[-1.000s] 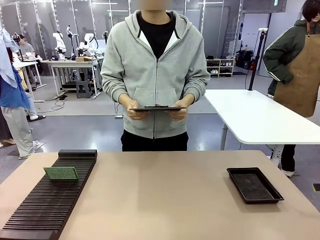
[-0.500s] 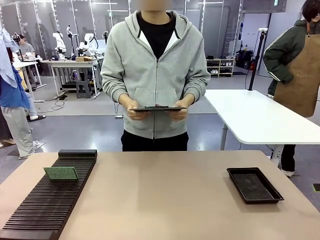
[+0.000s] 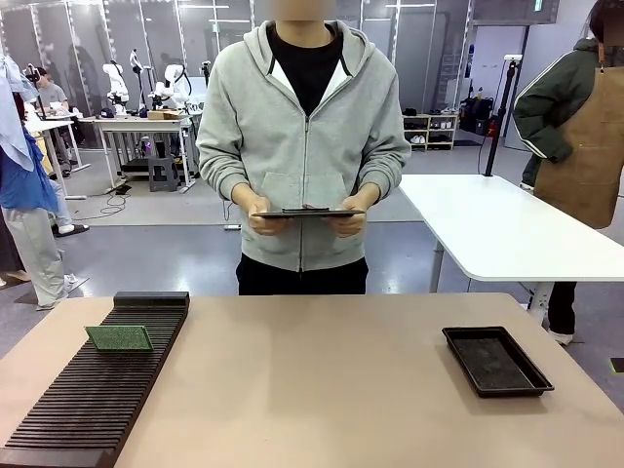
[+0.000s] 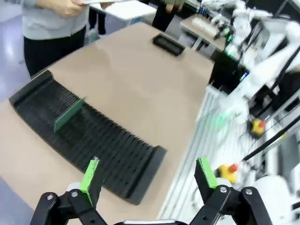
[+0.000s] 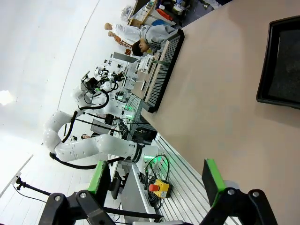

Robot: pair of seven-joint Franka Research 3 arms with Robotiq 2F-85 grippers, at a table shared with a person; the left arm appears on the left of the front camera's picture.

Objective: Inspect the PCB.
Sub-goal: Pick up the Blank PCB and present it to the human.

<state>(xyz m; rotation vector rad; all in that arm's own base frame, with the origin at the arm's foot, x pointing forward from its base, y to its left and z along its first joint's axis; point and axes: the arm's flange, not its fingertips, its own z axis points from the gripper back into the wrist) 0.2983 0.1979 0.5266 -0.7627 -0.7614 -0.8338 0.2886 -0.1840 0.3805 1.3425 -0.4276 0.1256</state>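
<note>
1 long black rack (image 3: 97, 390) lies along the left side of the smooth tan surface (image 3: 312, 390), its top cut into many narrow parallel slots that read as fine ribs. A thin, flat, rectangular green circuit board (image 3: 119, 337) stands on edge in a slot near the rack's far end. Its speckled face is turned toward the robot's side. From the left wrist the board looks like a slim green strip upright among the ribs. It is well apart from the left claw (image 4: 148, 173), which hangs in the air nearer the rack's near end. That claw is spread wide, and its 2 green pads (image 4: 90, 174) have nothing between them.

Behind the middle of the surface stands a person (image 3: 304, 127) in a soft grey zip hoodie. The person holds a dark, flat, thin tablet (image 3: 307, 211) level at waist height, with 1 hand (image 3: 261, 218) at each end.

Toward the right, a shallow black rectangular tray (image 3: 495, 361) lies flat on the surface, well apart from the rack. It has a raised rim and a dull, faintly grainy floor. The right claw (image 5: 155, 180) gapes wide in the right wrist view, and its green pads on black angular links grip nothing. The tray sits at that picture's upper right edge, with bare tan surface stretching between it and the ribbed rack farther off.
</note>
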